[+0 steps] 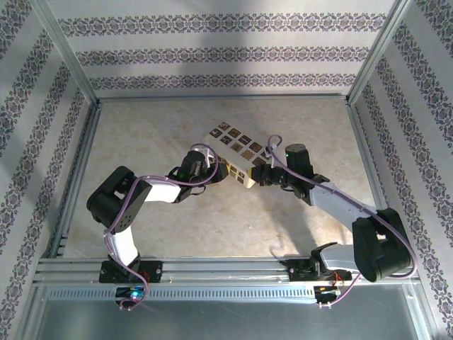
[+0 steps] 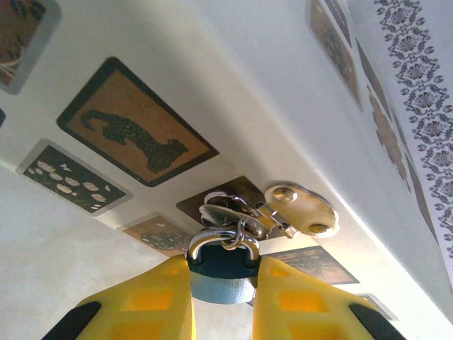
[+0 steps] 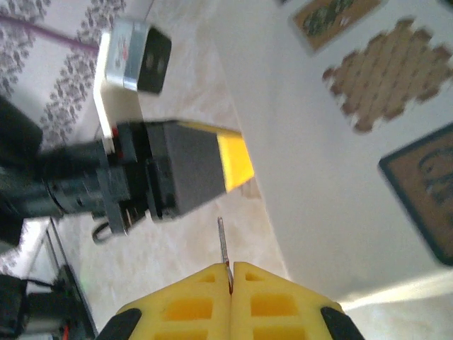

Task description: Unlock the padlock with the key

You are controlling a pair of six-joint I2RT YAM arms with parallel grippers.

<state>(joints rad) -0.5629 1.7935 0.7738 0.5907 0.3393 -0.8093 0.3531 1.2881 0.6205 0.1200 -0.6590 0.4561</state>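
My left jaws clamp the padlock (image 2: 223,283); my right jaws pinch the key (image 3: 224,242). Next, I must aim its tip into the keyhole.

Top external: high over the near edge, looking down and forward across the pale beige tabletop (image 1: 177,127); distant, widest view.
Left wrist: very close and low, looking forward and slightly down along the cream box with dark square tiles (image 2: 233,92).
Right wrist: close, looking down on that box's top and the left gripper (image 3: 237,166).
Shared: the box, in all three views.
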